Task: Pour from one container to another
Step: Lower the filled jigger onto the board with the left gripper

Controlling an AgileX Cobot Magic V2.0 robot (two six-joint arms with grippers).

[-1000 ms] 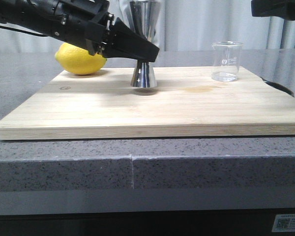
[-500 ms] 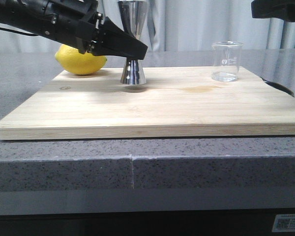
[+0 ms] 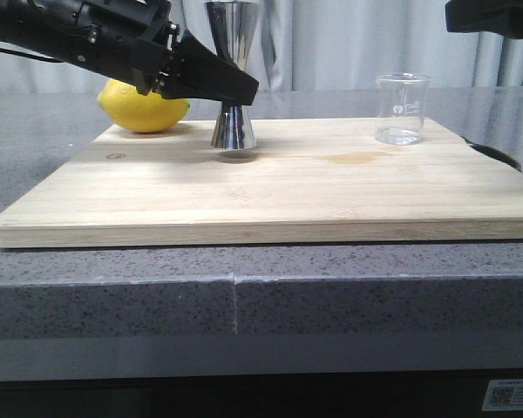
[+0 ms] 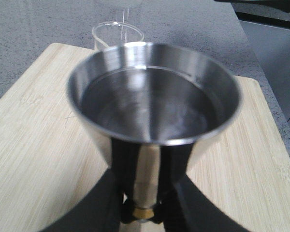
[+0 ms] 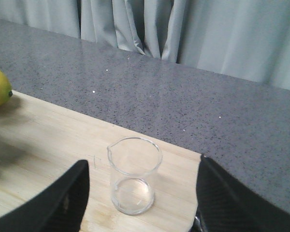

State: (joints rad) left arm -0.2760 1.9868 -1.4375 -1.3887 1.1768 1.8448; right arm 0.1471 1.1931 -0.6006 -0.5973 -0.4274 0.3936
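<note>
Jigger shifted slightly left over the board, now halted.
Left gripper (image 3: 231, 87) fingers clamped on steel hourglass jigger (image 3: 233, 74) at gold waist, liquid inside; ready for pour. Right gripper (image 5: 142, 193) spread wide, empty, above clear glass beaker (image 3: 402, 109) standing on bamboo board (image 3: 270, 187); matte lemon (image 3: 144, 104) behind.

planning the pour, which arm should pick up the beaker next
Right. Its open fingers already face the glass beaker, which stands free on the board. The left gripper is shut on the jigger.
</note>
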